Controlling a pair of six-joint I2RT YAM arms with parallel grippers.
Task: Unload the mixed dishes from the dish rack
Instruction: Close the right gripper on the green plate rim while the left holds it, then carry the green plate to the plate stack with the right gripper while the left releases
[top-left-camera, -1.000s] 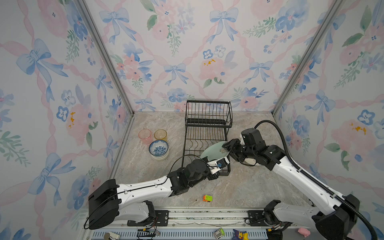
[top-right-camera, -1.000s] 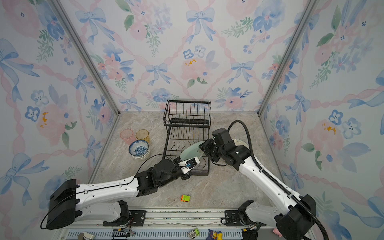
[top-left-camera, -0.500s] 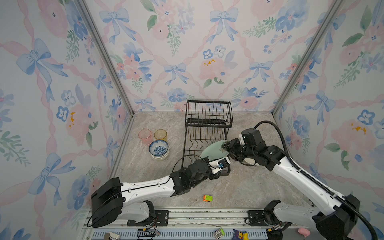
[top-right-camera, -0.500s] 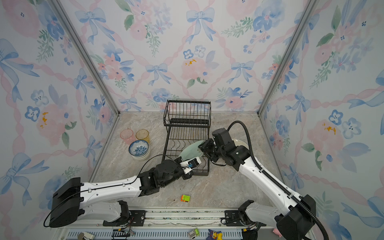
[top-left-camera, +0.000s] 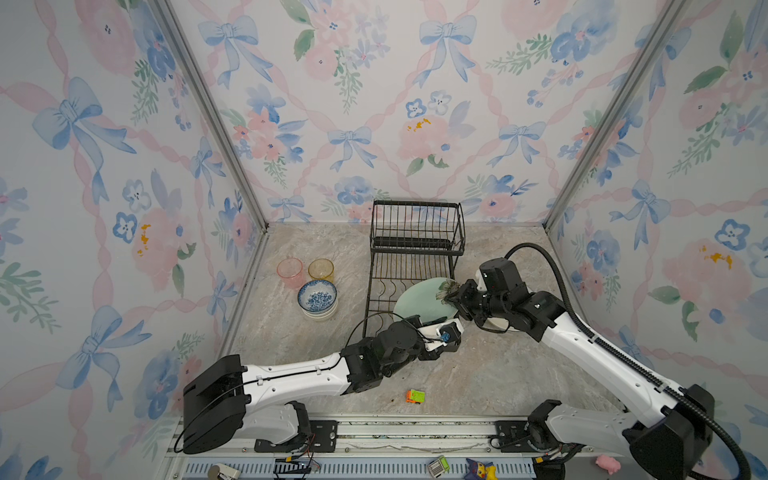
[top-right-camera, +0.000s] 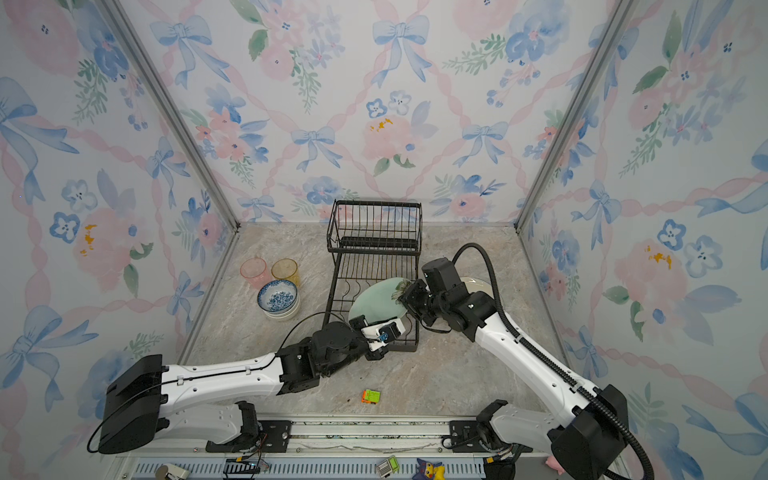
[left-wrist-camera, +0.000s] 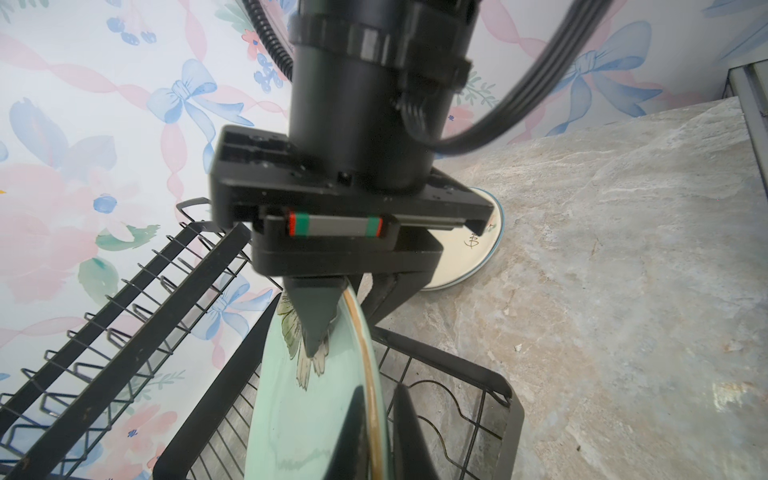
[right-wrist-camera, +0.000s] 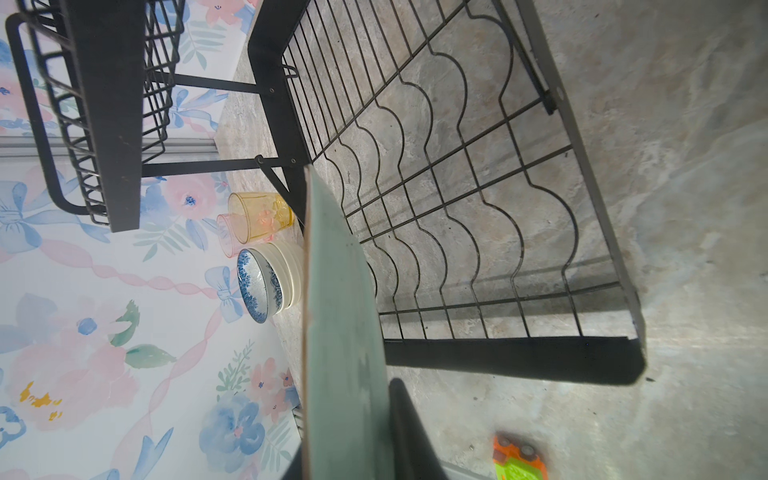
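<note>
Plate (top-left-camera: 419, 301), pale green, stood tilted on edge over lower tray of dish rack (top-left-camera: 415, 232), centre of both top views; left pincer (top-left-camera: 424, 321) clenched on its lower rim, right pincer (top-left-camera: 452, 291) clenched on upper-right rim. Blue-patterned bowl (top-left-camera: 317, 296) sat on desk (top-left-camera: 498, 374), left of rack.

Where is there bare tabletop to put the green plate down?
Widest bare marble tabletop: front right, between the orange-green toy block and the right arm. The back right corner, between the black wire dish rack and the wall. Left of the rack is crowded: pink glass tumbler, amber glass tumbler, stacked blue-patterned bowl. A cream plate lies under the right arm.
</note>
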